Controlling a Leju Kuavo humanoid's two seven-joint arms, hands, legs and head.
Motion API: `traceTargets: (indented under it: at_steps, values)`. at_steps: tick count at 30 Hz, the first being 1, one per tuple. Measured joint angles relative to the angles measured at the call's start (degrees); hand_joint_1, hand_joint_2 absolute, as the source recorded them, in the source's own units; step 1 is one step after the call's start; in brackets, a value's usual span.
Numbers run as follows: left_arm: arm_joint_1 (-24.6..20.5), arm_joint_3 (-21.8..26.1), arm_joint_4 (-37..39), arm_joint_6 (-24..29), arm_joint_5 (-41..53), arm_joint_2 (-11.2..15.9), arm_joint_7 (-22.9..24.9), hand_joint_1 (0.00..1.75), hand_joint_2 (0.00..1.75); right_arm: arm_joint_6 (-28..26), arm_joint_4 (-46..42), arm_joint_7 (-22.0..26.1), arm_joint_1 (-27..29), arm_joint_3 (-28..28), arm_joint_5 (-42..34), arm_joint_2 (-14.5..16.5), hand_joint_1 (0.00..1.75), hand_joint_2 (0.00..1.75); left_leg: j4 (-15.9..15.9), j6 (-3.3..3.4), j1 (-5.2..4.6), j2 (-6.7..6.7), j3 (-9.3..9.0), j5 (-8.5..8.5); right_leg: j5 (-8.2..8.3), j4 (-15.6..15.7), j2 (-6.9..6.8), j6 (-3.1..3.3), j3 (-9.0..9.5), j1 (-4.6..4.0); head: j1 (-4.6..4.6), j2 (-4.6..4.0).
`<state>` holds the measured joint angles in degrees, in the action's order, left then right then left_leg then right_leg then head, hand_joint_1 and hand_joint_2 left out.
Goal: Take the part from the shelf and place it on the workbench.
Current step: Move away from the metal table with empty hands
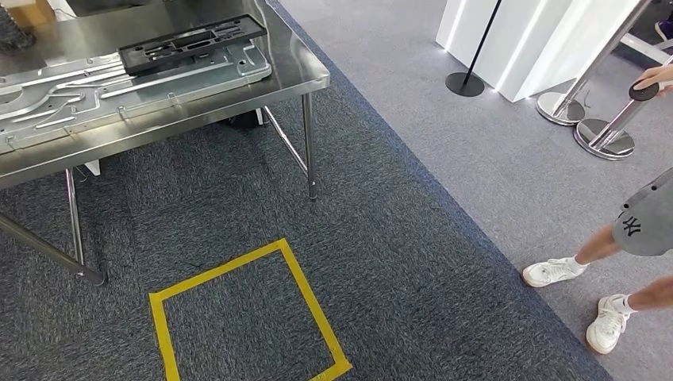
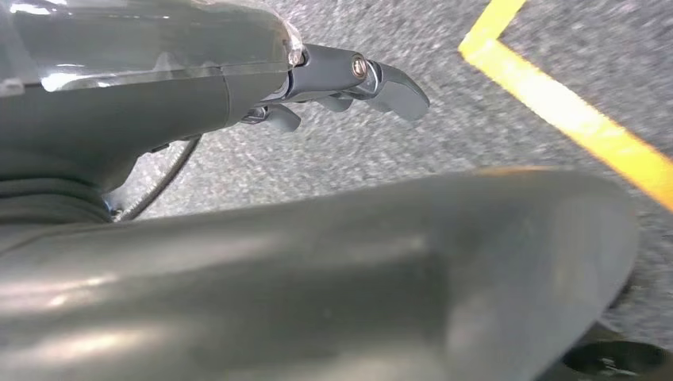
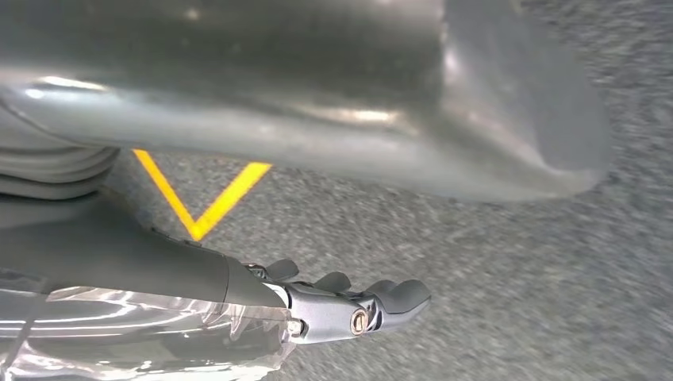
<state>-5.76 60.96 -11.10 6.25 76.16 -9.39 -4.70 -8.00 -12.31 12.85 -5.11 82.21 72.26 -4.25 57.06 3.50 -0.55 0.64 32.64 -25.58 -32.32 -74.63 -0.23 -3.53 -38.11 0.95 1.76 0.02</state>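
Note:
A long black plastic part (image 1: 193,44) lies on a silver stamped metal panel (image 1: 95,91) on the steel workbench (image 1: 305,70) at the upper left of the head view. My left hand (image 2: 341,79) hangs over grey carpet, its fingers stretched out and apart, holding nothing. My right hand (image 3: 349,305) also hangs over the carpet with its fingers extended and nothing in them. Both hands are well away from the workbench and the part.
A yellow tape square (image 1: 246,317) marks the carpet in front of the bench legs (image 1: 311,151). A person in white sneakers (image 1: 555,270) stands at the right, a hand on a chrome stanchion (image 1: 603,139). A white display (image 1: 516,40) stands at the back right.

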Motion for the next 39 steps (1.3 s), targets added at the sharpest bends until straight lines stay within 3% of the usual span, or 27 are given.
traceTargets:
  at_steps: [2,4,5,6,8,9,12,13,14,15,16,17,18,20,23,24,26,28,29,30,31,32,34,35,37,39]
  values:
    - [0.0,0.0,0.0,0.0,0.0,0.0,0.0,0.00,0.00,0.1,0.0,0.0,-0.1,-0.1,0.0,0.0,0.00,0.00,0.1,-0.16,-0.20,-0.02,1.69,1.38,2.60,7.2,0.03,0.69,6.09,-0.18,0.01,0.01]
    - [0.0,0.0,0.0,0.0,0.0,0.0,0.0,0.00,0.00,0.1,0.0,0.0,-0.4,-0.3,0.1,0.0,0.00,0.00,0.1,-0.58,-0.34,0.03,2.56,2.58,1.94,16.8,0.07,1.64,12.71,-0.66,0.01,0.01]
    - [0.0,0.0,0.0,0.1,0.0,0.0,-0.1,0.00,0.00,0.1,0.0,0.0,-0.5,-0.4,0.1,0.0,0.00,0.00,0.0,-0.86,-0.30,0.08,2.69,3.10,1.23,19.7,0.10,2.09,14.46,-0.93,0.00,0.00]
    - [0.0,0.0,0.0,0.1,0.0,0.0,-0.1,0.00,0.00,0.1,0.0,0.0,-0.5,-0.4,0.1,0.1,0.00,0.00,-0.1,-1.17,-0.22,0.12,2.75,3.62,0.98,21.0,0.10,2.51,15.00,-1.20,0.00,0.00]
    - [0.0,0.0,0.0,0.1,0.0,0.0,-0.1,0.00,0.00,0.1,0.0,0.0,-0.4,-0.4,0.1,0.1,0.00,0.00,0.3,-1.82,-0.07,0.07,3.12,3.71,1.98,21.4,0.02,3.42,14.38,-1.17,0.01,0.00]
    - [0.1,0.0,0.0,0.1,0.0,0.0,-0.1,0.00,0.00,0.1,0.0,0.0,-0.4,-0.4,0.1,0.1,0.00,0.00,1.4,-2.13,0.00,-0.04,3.59,2.36,2.57,21.6,-0.05,3.88,13.91,-1.09,0.01,0.01]
    - [0.4,0.0,0.0,0.2,0.2,0.0,-0.2,0.00,0.00,0.1,0.0,-0.1,-0.2,-0.4,0.0,0.1,0.00,0.00,10.3,-2.91,0.31,-0.27,6.08,-5.88,4.30,21.6,-0.15,4.57,11.93,-1.04,0.01,-0.01]
    - [0.4,0.0,0.0,0.2,0.2,0.0,-0.3,0.00,0.00,0.1,0.0,-0.1,-0.2,-0.4,0.0,0.2,0.00,0.00,13.9,-3.13,0.42,-0.27,6.76,-7.46,4.81,21.5,-0.18,4.54,11.16,-1.06,0.01,-0.01]
    - [0.5,0.0,0.0,0.2,0.3,0.0,-0.3,0.00,0.44,0.2,0.0,-0.1,-0.1,-0.4,0.0,0.2,0.00,0.00,16.2,-3.32,0.55,-0.27,6.88,-7.59,5.23,21.2,-0.22,4.45,10.37,-1.05,0.02,-0.01]
    - [0.5,0.0,0.0,0.2,0.4,0.0,-0.3,0.00,0.87,0.2,0.0,-0.2,-0.1,-0.4,0.0,0.3,0.00,0.44,16.5,-3.48,0.70,-0.26,6.00,-6.52,5.56,20.8,-0.24,4.29,9.57,-0.99,0.02,-0.01]
    - [0.5,0.0,0.0,0.2,0.5,0.0,-0.3,0.00,1.31,0.3,0.0,-0.4,0.0,-0.4,-0.1,0.4,0.00,0.87,14.6,-3.61,0.87,-0.25,4.05,-4.95,5.79,20.4,-0.25,4.13,8.81,-0.91,0.02,-0.01]
    - [0.5,0.0,0.0,0.2,0.6,0.0,-0.3,0.00,1.75,0.4,0.0,-0.6,0.0,-0.4,-0.1,0.4,0.00,1.31,10.7,-3.71,1.02,-0.25,1.19,-3.62,5.90,19.8,-0.23,3.95,8.14,-0.83,0.02,0.00]
    - [0.4,0.0,0.0,0.2,0.6,0.0,-0.3,0.00,1.75,0.4,0.0,-0.9,0.0,-0.4,-0.1,0.5,0.00,1.75,6.4,-3.70,1.07,-0.27,-1.82,-3.27,5.92,19.1,-0.21,3.72,7.50,-0.81,0.02,-0.01]
    - [0.3,0.0,0.0,0.2,0.7,0.0,-0.3,0.00,1.75,0.4,0.1,-1.4,0.0,-0.4,0.0,0.7,0.00,1.75,0.8,-3.27,1.02,-0.35,-5.09,-3.98,5.98,18.0,-0.19,3.16,6.63,-0.90,0.02,-0.01]
    - [0.4,0.0,0.0,0.2,0.8,0.0,-0.2,0.00,1.75,0.5,0.1,-1.9,0.0,-0.5,0.2,0.8,0.00,1.75,-0.2,-1.95,0.89,-0.37,-4.76,-4.18,6.17,17.3,-0.14,2.17,6.10,-0.84,0.01,-0.01]
    - [0.4,0.0,0.0,0.2,0.7,0.0,-0.2,0.00,1.75,0.7,0.1,-2.0,0.1,-0.6,0.4,0.8,0.00,1.75,-0.3,-1.52,0.94,-0.32,-4.61,-3.89,5.52,16.5,-0.09,1.82,5.69,-0.74,0.01,-0.01]
    - [0.3,0.0,0.0,0.1,0.7,0.0,-0.1,0.00,1.75,1.5,0.2,-1.9,0.1,-1.0,1.0,1.0,0.00,1.75,-0.5,-0.92,1.08,-0.18,-4.15,-3.31,2.08,11.3,0.00,1.14,3.38,-0.48,0.01,-0.02]
    - [0.4,0.0,0.0,-0.3,0.7,0.0,0.1,0.00,1.75,3.1,0.3,-2.3,0.2,-1.6,2.5,1.4,0.00,1.75,-0.5,-0.80,1.04,-0.08,-3.56,-2.91,-1.85,3.3,0.01,0.63,-0.05,-0.28,0.01,-0.02]
    - [0.4,0.0,0.0,-0.6,0.7,0.0,0.2,0.00,1.75,3.8,0.3,-2.7,0.3,-2.1,3.4,1.7,0.00,1.75,-0.4,-0.84,1.02,-0.05,-3.34,-2.75,-2.54,0.9,0.01,0.51,-0.93,-0.18,0.01,-0.02]
    - [0.5,0.0,0.0,-0.8,0.7,0.0,0.4,0.00,1.75,4.5,0.4,-3.1,0.3,-2.6,4.2,2.0,0.00,1.75,-0.4,-0.90,1.03,-0.05,-3.22,-2.63,-2.03,0.8,0.00,0.49,-0.68,-0.09,0.01,-0.01]
    - [0.5,0.0,0.0,-1.0,0.7,0.0,0.5,0.00,1.75,4.9,0.5,-3.5,0.4,-3.2,4.8,2.3,0.00,1.75,-0.4,-0.96,1.03,-0.06,-3.21,-2.56,-0.44,3.3,0.00,0.55,0.84,-0.02,0.01,-0.01]
    - [0.5,0.0,0.0,-1.1,0.7,0.0,0.6,0.00,1.75,5.2,0.6,-3.7,0.4,-3.6,5.3,2.6,0.00,1.75,-0.4,-1.06,1.04,-0.06,-3.28,-2.52,1.69,7.6,-0.01,0.70,3.25,0.03,0.01,-0.01]
    - [0.4,-0.1,0.0,-1.3,0.9,-0.1,0.8,0.00,1.75,5.9,0.8,-4.1,0.3,-4.5,6.3,3.1,0.00,1.75,-0.4,-1.49,0.92,-0.07,-3.35,-2.46,4.36,15.7,0.00,1.22,7.42,-0.15,0.01,-0.01]
    - [0.4,-0.1,0.0,-1.4,1.0,-0.1,0.9,0.00,1.75,6.3,0.8,-4.4,0.3,-5.0,7.2,3.4,0.00,1.75,-0.4,-1.81,0.87,-0.07,-3.28,-2.41,4.80,17.7,0.02,1.54,8.32,-0.34,0.01,-0.01]
    - [0.2,-0.3,0.0,-1.7,1.5,-0.2,1.2,0.00,1.75,7.1,0.9,-5.2,0.3,-6.6,9.8,4.5,0.00,1.75,-0.4,-2.51,0.88,-0.08,-3.10,-2.25,4.88,18.3,0.05,2.24,8.26,-0.73,0.01,-0.01]
    - [0.0,-0.6,0.0,-2.1,1.9,-0.3,1.7,0.00,1.75,7.0,1.0,-5.9,0.3,-8.5,12.1,5.8,0.00,1.75,-0.2,-3.17,1.02,-0.10,-3.01,-2.45,5.23,18.7,-0.05,3.03,8.20,-0.57,0.01,-0.02]
